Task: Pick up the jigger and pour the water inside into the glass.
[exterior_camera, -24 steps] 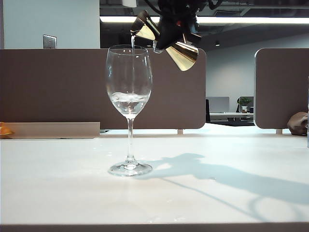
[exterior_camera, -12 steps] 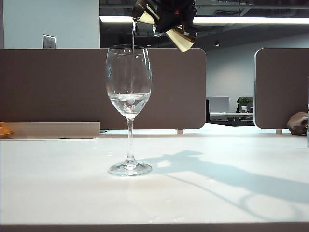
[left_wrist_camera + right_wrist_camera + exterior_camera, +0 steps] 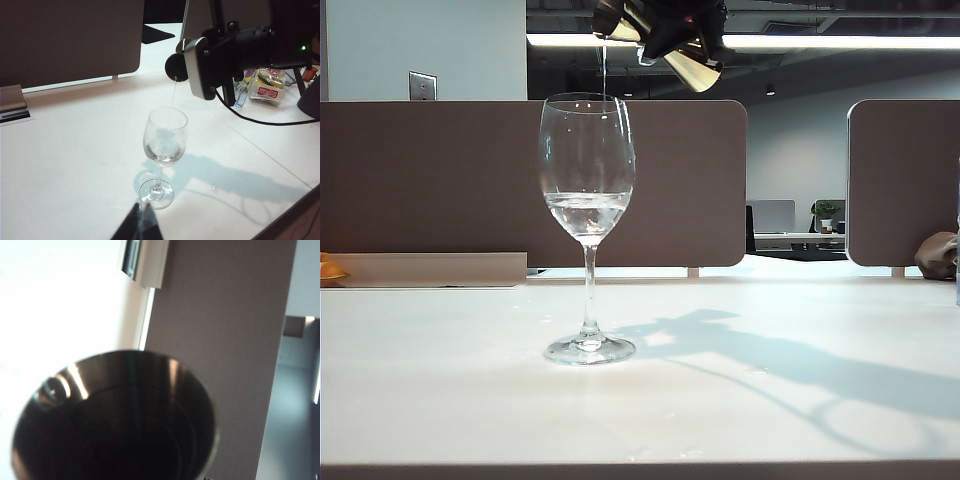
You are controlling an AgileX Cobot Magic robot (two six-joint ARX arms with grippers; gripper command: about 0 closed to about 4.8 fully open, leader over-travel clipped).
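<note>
White table (image 3: 440, 400), right pincer (image 3: 670, 35) tipping jigger (image 3: 695, 68), left pincer (image 3: 137, 225) idle

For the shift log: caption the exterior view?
Right pincer tips jigger; thin water stream falls into glass.

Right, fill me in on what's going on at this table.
The right tool holds the gold jigger tipped high above the wine glass, and a thin stream of water falls from the jigger's upper end into the bowl. The glass stands upright on the white table with a shallow pool of water already in it. The left tool hangs back near the table's front edge, holding nothing; its dark tip barely shows, but it is shut.
</note>
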